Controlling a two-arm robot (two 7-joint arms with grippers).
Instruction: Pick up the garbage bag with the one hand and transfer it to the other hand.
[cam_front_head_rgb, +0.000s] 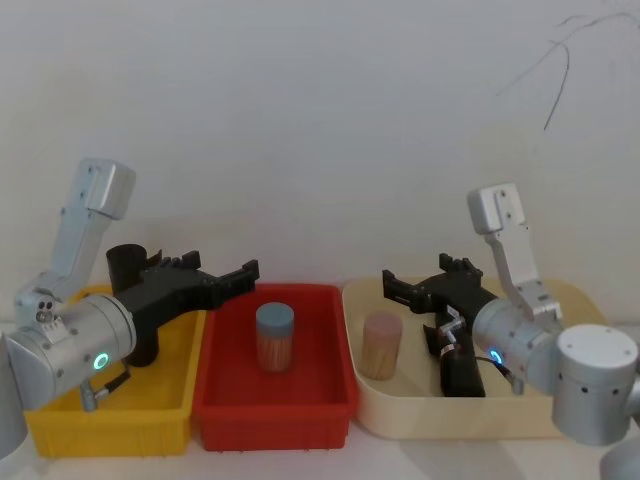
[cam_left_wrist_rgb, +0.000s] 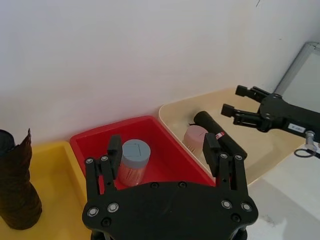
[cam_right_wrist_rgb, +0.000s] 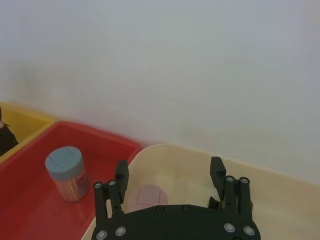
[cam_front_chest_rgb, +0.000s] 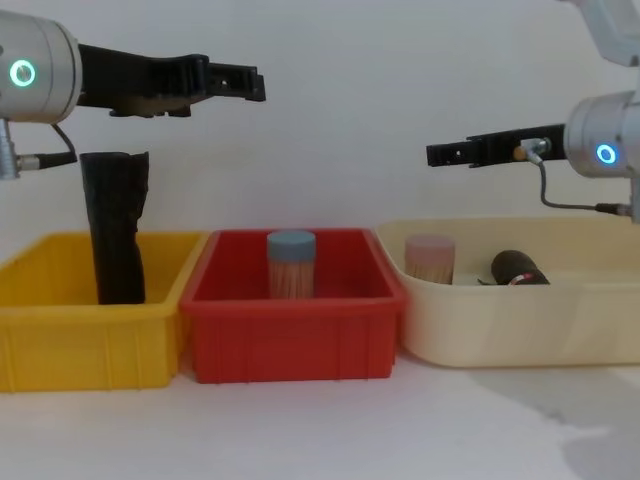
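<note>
The garbage bag (cam_front_head_rgb: 457, 368) is a black roll with a red-and-white label band. It lies on its side in the beige tray (cam_front_head_rgb: 440, 425), also seen as the garbage bag (cam_left_wrist_rgb: 220, 135) and from the side (cam_front_chest_rgb: 518, 268). My left gripper (cam_front_head_rgb: 240, 274), on the green-lit arm, hangs open and empty in the air over the yellow and red bins, high above them (cam_front_chest_rgb: 250, 85). My right gripper (cam_front_head_rgb: 392, 286), on the blue-lit arm, stands open and empty above the tray (cam_front_chest_rgb: 437, 154), apart from the bag. The right gripper (cam_left_wrist_rgb: 234, 102) points toward the left one.
A plain black roll (cam_front_head_rgb: 132, 300) stands upright in the yellow bin (cam_front_head_rgb: 110, 420). A blue-lidded jar (cam_front_head_rgb: 274, 337) stands in the red bin (cam_front_head_rgb: 270, 415). A pink-lidded jar (cam_front_head_rgb: 381, 344) stands in the beige tray beside the bag. A white wall lies close behind.
</note>
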